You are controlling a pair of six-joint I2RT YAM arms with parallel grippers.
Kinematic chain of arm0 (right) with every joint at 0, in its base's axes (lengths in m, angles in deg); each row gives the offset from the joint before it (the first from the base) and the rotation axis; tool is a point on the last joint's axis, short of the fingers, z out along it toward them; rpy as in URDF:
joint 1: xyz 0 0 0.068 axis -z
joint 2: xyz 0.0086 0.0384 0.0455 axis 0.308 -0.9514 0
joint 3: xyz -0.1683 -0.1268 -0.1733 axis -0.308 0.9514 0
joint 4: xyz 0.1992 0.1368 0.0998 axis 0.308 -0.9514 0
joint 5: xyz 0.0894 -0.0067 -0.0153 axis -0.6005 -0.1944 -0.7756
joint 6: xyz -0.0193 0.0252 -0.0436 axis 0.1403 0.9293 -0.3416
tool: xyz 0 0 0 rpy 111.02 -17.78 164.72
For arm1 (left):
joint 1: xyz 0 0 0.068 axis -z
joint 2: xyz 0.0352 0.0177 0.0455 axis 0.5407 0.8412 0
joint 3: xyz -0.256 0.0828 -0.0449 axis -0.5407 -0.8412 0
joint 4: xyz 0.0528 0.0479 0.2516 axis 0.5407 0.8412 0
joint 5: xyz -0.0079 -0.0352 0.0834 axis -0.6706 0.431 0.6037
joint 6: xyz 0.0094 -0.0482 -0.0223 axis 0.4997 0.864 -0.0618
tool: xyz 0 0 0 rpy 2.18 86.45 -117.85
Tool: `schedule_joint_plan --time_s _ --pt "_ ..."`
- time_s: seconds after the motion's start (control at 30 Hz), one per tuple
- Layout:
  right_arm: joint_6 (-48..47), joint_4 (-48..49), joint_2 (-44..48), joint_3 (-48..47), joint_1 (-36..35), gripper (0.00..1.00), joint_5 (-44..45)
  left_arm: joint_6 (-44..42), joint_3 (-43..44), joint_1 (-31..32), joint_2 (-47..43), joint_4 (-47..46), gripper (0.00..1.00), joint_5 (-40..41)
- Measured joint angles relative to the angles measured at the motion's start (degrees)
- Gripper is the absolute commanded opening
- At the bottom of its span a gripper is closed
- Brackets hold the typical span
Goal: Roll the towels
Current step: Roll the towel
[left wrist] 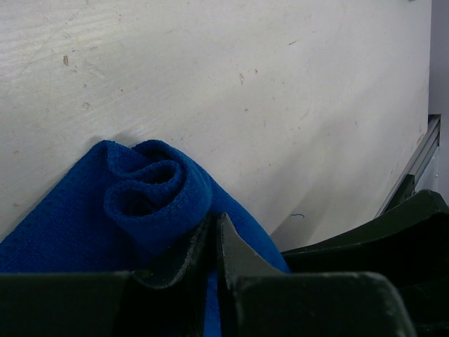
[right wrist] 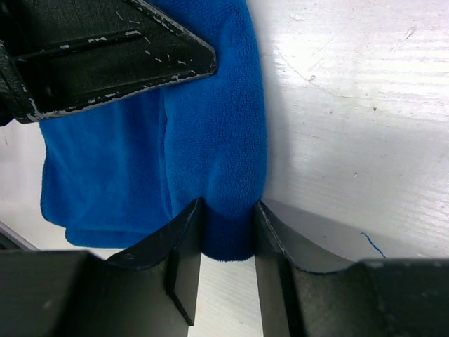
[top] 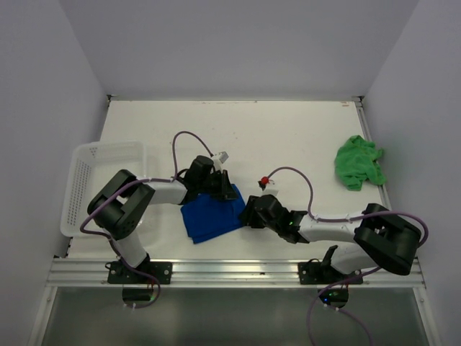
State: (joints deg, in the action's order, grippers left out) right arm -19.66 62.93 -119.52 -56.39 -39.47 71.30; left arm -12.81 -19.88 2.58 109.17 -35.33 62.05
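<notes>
basket (top: 81,189): left edge | blue towel (top: 209,218), green towel (top: 358,162): on table (top: 288,130)

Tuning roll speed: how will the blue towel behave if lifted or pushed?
Likely floppy: the blue towel curls at one corner into a soft, loose roll, so it would probably sag and unroll if lifted. Pushed, it probably bunches rather than slides; folds show across it. Seems thin and light: a folded edge fits inside the right tool.

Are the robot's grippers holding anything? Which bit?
Both hold the blue towel. The left gripper pinches it beside its rolled-up end, and the right gripper pinches a folded edge.
</notes>
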Motion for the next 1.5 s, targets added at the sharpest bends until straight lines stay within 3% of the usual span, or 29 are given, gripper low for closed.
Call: schedule_joint_plan --time_s 0.03,0.17,0.4,0.67,0.97,1.5 --pt "0.09 0.33 -0.11 0.0 0.0 0.24 -0.13 0.0 0.0 0.0 -0.04 0.0 0.13 0.07" --pt "-0.61 0.68 -0.2 -0.02 0.0 0.09 -0.15 0.02 0.02 0.0 -0.22 0.31 0.13 0.31" --pt "-4.0 -2.23 -0.2 -1.84 -1.16 0.01 2.05 -0.13 3.04 0.0 -0.98 5.99 0.16 1.75" --pt "-8.39 -9.35 -0.68 -5.79 -6.99 0.0 10.1 -0.46 6.67 -0.76 -4.28 11.5 0.18 5.64" --pt "-11.08 -21.31 -7.74 -15.8 -14.27 0.0 21.64 -0.46 6.84 -1.36 -8.87 13.73 0.19 7.45" --pt "-8.72 -56.92 -30.77 -44.13 -23.96 0.0 40.98 -0.42 6.51 -1.44 -10.8 14.6 0.19 7.8"
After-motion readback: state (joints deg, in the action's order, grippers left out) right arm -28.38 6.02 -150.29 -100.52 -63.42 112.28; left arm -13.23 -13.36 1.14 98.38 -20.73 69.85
